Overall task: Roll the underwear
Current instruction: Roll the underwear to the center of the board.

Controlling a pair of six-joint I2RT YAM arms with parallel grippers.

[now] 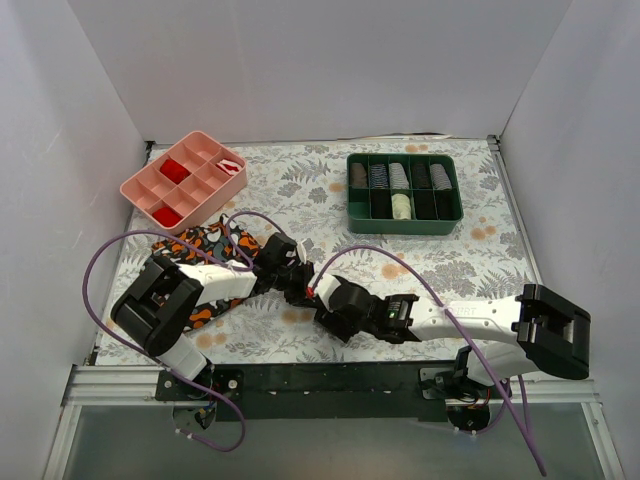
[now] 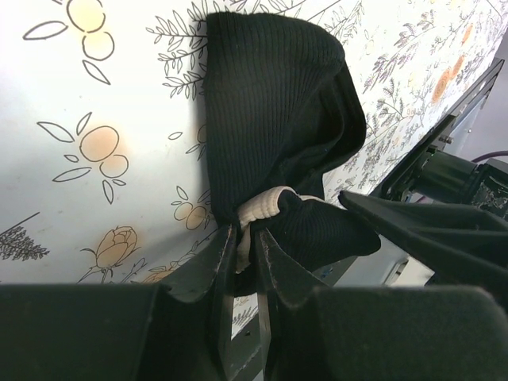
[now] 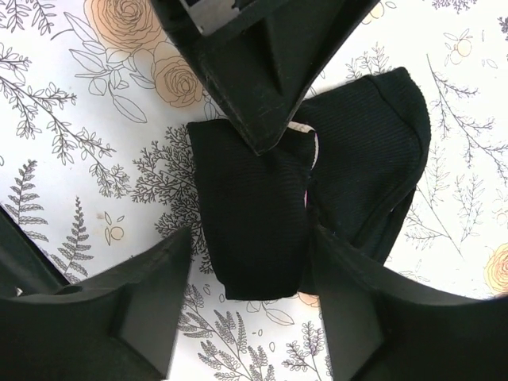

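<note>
The black ribbed underwear with a cream waistband [image 3: 365,135] lies bunched and folded over on the floral-printed tablecloth [image 1: 470,250], near the front middle between the two arms. The left gripper [image 2: 244,238] is clenched on a bit of the cream band. The right gripper [image 3: 252,231] is spread wide, its fingers [image 3: 151,302] straddling the fold.

Top camera high at near edge, looking down on whole table [image 1: 480,260]. Wrist cameras close, both framing underwear [image 2: 270,119].
</note>
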